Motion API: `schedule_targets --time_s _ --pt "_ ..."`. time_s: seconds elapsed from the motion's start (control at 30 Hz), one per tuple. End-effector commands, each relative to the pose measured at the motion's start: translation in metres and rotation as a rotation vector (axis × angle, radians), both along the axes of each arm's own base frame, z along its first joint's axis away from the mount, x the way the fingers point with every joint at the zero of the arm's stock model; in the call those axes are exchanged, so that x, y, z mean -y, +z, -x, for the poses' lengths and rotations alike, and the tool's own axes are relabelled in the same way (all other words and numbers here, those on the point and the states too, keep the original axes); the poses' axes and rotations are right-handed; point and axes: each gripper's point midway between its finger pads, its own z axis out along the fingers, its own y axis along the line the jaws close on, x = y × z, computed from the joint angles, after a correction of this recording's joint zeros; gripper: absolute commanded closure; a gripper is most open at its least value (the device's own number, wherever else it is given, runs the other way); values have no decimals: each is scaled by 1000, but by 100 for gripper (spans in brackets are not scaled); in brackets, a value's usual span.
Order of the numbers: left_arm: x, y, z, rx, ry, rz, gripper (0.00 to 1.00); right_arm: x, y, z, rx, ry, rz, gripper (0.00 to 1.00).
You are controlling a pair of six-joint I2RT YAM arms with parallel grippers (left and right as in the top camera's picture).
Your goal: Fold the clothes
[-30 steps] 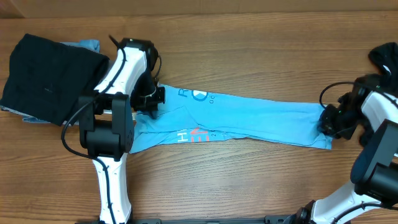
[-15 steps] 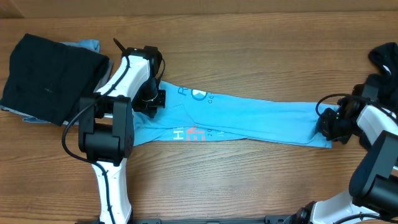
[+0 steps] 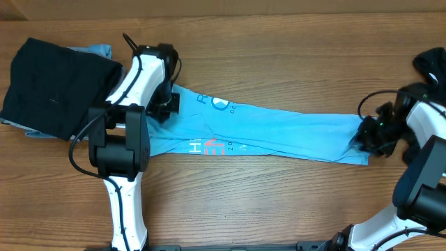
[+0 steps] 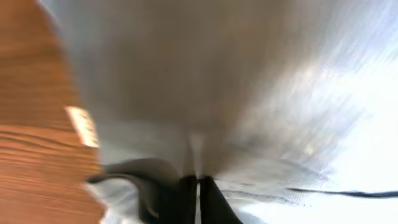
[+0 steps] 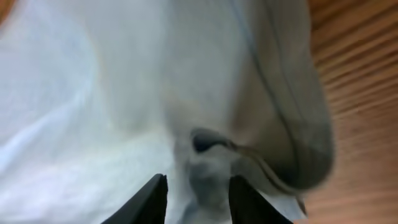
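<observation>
A light blue T-shirt (image 3: 279,129) with white print and red-and-white lettering lies stretched in a long band across the wooden table. My left gripper (image 3: 167,104) is shut on its left end; in the left wrist view the jaws (image 4: 198,199) pinch thin fabric (image 4: 249,93). My right gripper (image 3: 362,136) is at the shirt's right end; in the right wrist view its fingers (image 5: 198,199) are open around a bunched fold of the fabric (image 5: 124,124). A black garment (image 3: 56,87) lies folded at the far left.
A bit of light blue cloth (image 3: 101,50) sticks out from under the black garment. Another dark garment (image 3: 432,63) lies at the table's right edge. Bare wood table (image 3: 279,202) shows in front of and behind the shirt.
My left gripper has moved slightly toward the back, and the shirt's left end and lettering shifted left with it. My right gripper stayed at the right end with only small motion.
</observation>
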Motion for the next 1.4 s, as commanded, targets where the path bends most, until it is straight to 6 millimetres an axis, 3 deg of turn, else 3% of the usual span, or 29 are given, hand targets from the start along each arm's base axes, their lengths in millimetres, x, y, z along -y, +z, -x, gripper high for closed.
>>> schedule_targets --time_s 0.0,0.13,0.17,0.3,0.37,0.43,0.53,0.63,0.9,1.0,1.1,1.13,1.2,1.3,1.37 --pt "-4 21 -24 80 3 -23 83 11 31 -22 62 54 30 58" --pt "-1 30 -34 120 30 -13 72 19 47 -29 96 122 45 11" --pt "5 34 -38 133 33 18 71 26 46 -28 93 110 66 5" --pt "42 53 -56 188 23 235 64 48 44 -19 88 46 73 4" --pt "64 60 -61 203 21 363 45 52 40 -12 78 24 67 6" --pt "72 62 -61 202 26 406 2 48 29 -7 70 19 49 6" --pt "72 61 -61 201 26 409 0 39 13 -4 87 18 15 6" --pt "72 61 -61 203 26 409 0 12 0 -10 193 78 -116 7" --pt "72 61 -61 203 25 409 0 -6 -41 4 238 75 -140 9" --pt "72 61 -61 203 25 409 0 -10 -46 1 280 80 -150 25" --pt "72 61 -61 203 25 409 0 -6 -44 -7 307 84 -132 51" --pt "72 61 -62 203 26 409 0 -3 -42 -11 320 86 -124 65" --pt "72 61 -61 203 25 409 0 0 -40 -16 336 89 -113 79" --pt "72 61 -61 202 25 409 0 1 -39 -18 341 89 -109 95" --pt "72 61 -61 202 25 409 0 2 -38 -19 341 83 -109 96"
